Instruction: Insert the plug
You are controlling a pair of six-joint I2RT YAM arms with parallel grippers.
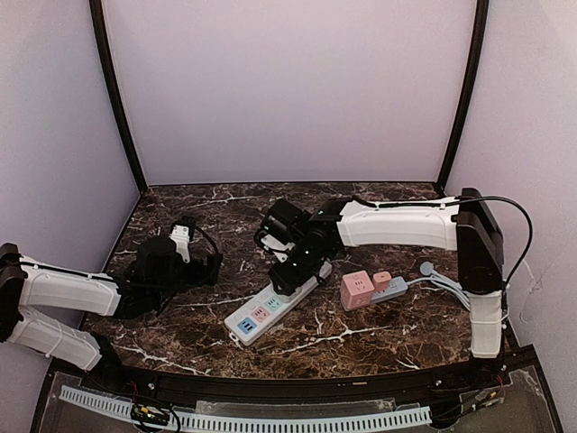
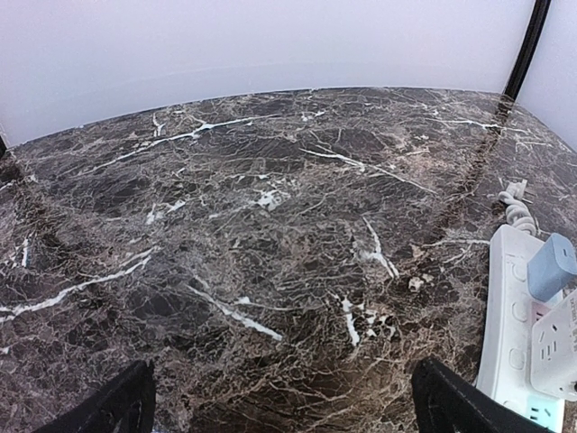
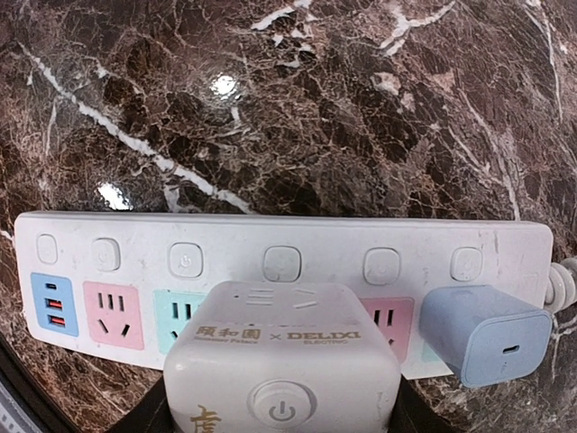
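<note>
Closest to the right wrist camera is the white cube plug (image 3: 281, 356), its power button facing the lens. It is gripped between the dark fingers (image 3: 149, 415) of the right gripper (image 3: 281, 410), whose jaws press partly closed against its two sides. The cube sits over the middle of the white power strip (image 3: 270, 262) and hides only the edge of the green socket (image 3: 176, 316) from the right wrist camera. Its body hides the pins, so I cannot tell whether they are seated. Just to its right a blue charger (image 3: 485, 336) is plugged into the strip, and to its left are a pink socket (image 3: 114, 316) and a blue USB panel (image 3: 54, 305). In the left wrist view, the left gripper (image 2: 284, 401) hangs with its jaws spread wide over the dark marble table (image 2: 270, 207), and the strip with the charger lies at the right edge. In the top view, the right arm (image 1: 397, 224) reaches in from the right to the strip near the table's middle. The left gripper is well apart on the left, and a pink cube socket (image 1: 357, 290) with a grey adapter (image 1: 390, 289) touching it lies just right of the strip.
</note>
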